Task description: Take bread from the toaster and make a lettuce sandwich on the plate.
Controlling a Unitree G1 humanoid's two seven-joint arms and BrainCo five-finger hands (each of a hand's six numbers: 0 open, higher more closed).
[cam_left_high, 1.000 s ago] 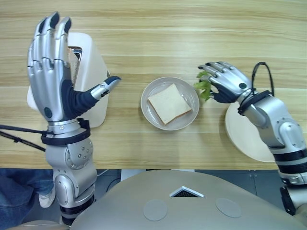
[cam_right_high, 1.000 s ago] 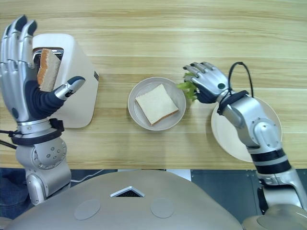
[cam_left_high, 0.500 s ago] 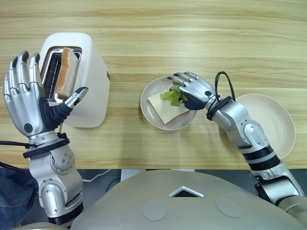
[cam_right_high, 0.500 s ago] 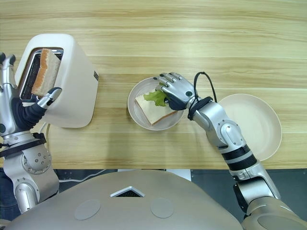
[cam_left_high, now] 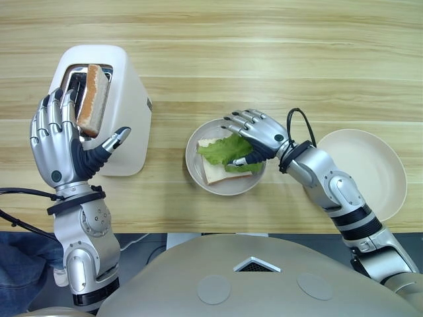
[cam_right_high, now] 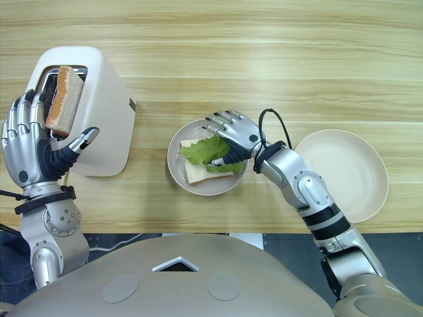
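You have two containers loaded on the table (cam_left_high: 264,53). The toaster (cam_left_high: 125,99) sits at 9 o'clock from the plate (cam_left_high: 225,188), and a crusted slice (cam_left_high: 91,99) stands out of its slot. Your left hand (cam_left_high: 59,145) is raised at the toaster's 8 o'clock side, palm toward it, fingers straight and thumb out, gripping nothing.

The plate carries a white slice (cam_left_high: 215,175) lying flat, with the lettuce (cam_left_high: 221,150) spread across its top. Your right hand (cam_left_high: 258,132) comes in from 3 o'clock and lies over the plate's 2 o'clock part, fingers stretched loose above the leaf, thumb tip at the leaf's near edge. A cream dish (cam_left_high: 370,172) rests at the plate's 3 o'clock.
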